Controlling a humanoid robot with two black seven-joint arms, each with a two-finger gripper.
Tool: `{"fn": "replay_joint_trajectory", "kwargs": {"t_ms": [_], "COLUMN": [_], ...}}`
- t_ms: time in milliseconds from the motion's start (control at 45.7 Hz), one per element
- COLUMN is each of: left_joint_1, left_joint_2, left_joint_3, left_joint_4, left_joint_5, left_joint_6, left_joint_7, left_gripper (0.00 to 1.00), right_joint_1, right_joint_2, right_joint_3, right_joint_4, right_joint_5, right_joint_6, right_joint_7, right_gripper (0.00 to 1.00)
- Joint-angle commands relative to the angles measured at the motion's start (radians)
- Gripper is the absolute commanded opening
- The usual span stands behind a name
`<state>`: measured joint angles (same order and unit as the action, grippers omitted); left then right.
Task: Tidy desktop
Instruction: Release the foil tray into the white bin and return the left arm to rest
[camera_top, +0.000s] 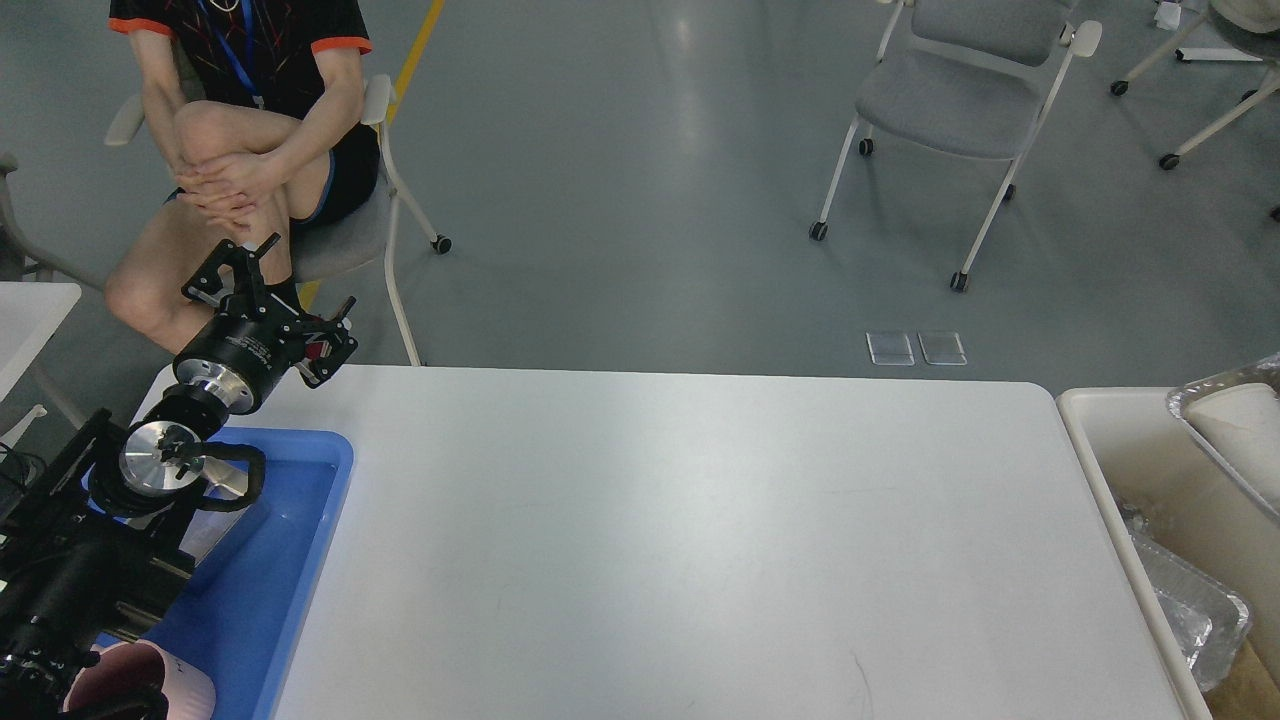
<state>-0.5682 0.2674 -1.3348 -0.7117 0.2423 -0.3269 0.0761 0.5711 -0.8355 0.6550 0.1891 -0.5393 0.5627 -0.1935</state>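
Above the blue tray (300, 560), the left claw (285, 280) points away, fingers apart.

Bright even overhead light, soft glare on floor (690, 60), sharp focus

A single head view is given, taken from above and aimed forward and down. The desktop (680, 540) is seen close, filling the lower and middle frame, cut off by the bottom edge. The floor and a grey chair (950, 100) are seen farther off along the top. The left arm is cropped at the lower left
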Motion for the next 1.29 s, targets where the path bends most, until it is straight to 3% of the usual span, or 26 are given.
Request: {"fn": "replay_joint_trajectory", "kwargs": {"t_ms": [0, 22, 44, 131, 307, 504, 657, 767, 986, 1051, 1139, 1270], "left_joint_1": [0.001, 0.001, 0.001, 0.001, -0.002, -0.001, -0.001, -0.001, 0.002, 0.011, 0.022, 0.025], "left_joint_2": [0.001, 0.001, 0.001, -0.001, 0.001, -0.011, -0.011, -0.019, -0.089, -0.102, -0.128, -0.162], "left_joint_3": [0.003, 0.005, 0.005, 0.006, 0.006, 0.005, 0.005, 0.003, 0.002, 0.000, -0.011, -0.014], "left_joint_4": [-0.002, 0.000, -0.002, -0.002, 0.000, -0.002, 0.000, 0.000, -0.002, 0.000, -0.002, -0.003], "left_joint_5": [0.002, 0.002, 0.003, 0.003, 0.012, 0.014, 0.012, 0.005, 0.005, 0.003, 0.002, 0.000], "left_joint_6": [0.000, 0.000, -0.001, -0.001, 0.022, -0.017, -0.037, -0.031, -0.021, -0.021, -0.021, -0.020], "left_joint_7": [0.013, 0.016, 0.016, 0.021, 0.013, -0.002, -0.001, -0.001, -0.002, -0.004, -0.004, -0.004], "left_gripper": [0.97, 0.97, 0.97, 0.97, 0.97, 0.97, 0.97, 0.97, 0.97, 0.97, 0.97, 0.97], "right_joint_1": [-0.017, -0.017, -0.017, -0.020, -0.043, -0.016, 0.134, 0.193, 0.228, 0.210, 0.165, 0.130], "right_joint_2": [0.056, 0.071, 0.088, 0.154, 0.171, 0.188, 0.312, 0.417, 0.538, 0.558, 0.602, 0.662], "right_joint_3": [0.002, 0.002, 0.002, 0.002, 0.003, 0.018, 0.182, 0.340, 0.388, 0.391, 0.429, 0.491], "right_joint_4": [-0.037, -0.049, -0.060, -0.082, -0.085, -0.073, -0.073, -0.059, 0.145, 0.242, 0.338, 0.375], "right_joint_5": [0.024, 0.025, 0.025, 0.025, 0.102, 0.186, 0.216, 0.231, 0.231, 0.232, 0.232, 0.231], "right_joint_6": [-0.147, -0.186, -0.223, -0.313, -0.313, -0.316, -0.317, -0.316, -0.314, -0.310, -0.311, -0.310], "right_joint_7": [0.002, 0.002, 0.000, 0.000, -0.007, 0.003, 0.025, 0.106, 0.394, 0.454, 0.493, 0.496], "right_gripper": [0.71, 0.92, 1.00, 1.00, 1.00, 1.00, 1.00, 1.00, 1.00, 1.00, 1.00, 1.00]}}
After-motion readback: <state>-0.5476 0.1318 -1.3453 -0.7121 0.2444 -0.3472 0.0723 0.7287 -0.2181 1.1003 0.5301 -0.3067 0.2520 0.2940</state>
